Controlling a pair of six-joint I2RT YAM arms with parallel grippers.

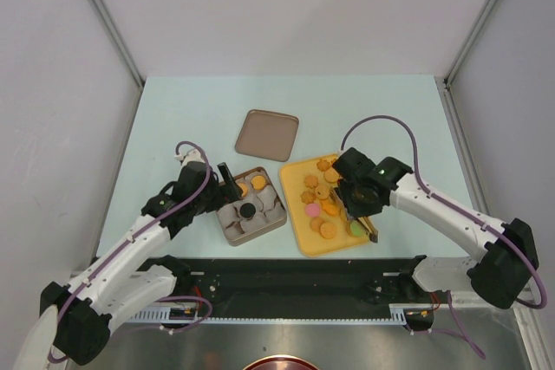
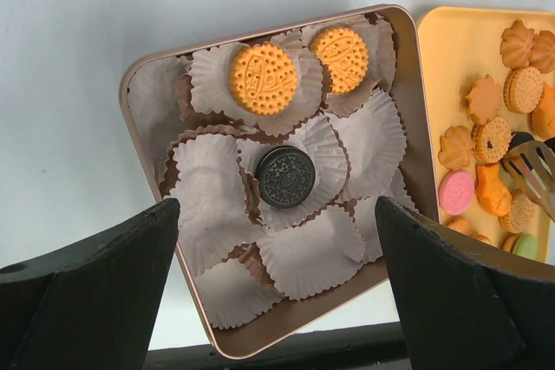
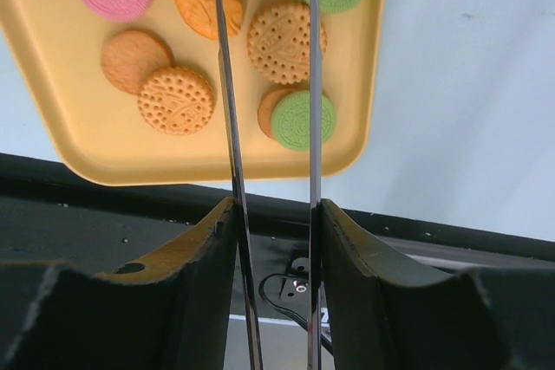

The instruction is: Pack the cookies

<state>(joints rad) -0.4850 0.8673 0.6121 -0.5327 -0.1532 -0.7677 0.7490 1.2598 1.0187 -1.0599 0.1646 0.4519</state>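
Three round, patterned cookies (image 2: 263, 78) lie in pleated paper cups (image 2: 373, 140).

Bright diffuse overhead light; soft shadows; right tool (image 3: 273, 214) slightly blurred.

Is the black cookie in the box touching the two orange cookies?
Apart. The left wrist view shows the black cookie sitting in its own paper cup, with white paper plainly between it and the orange cookies.
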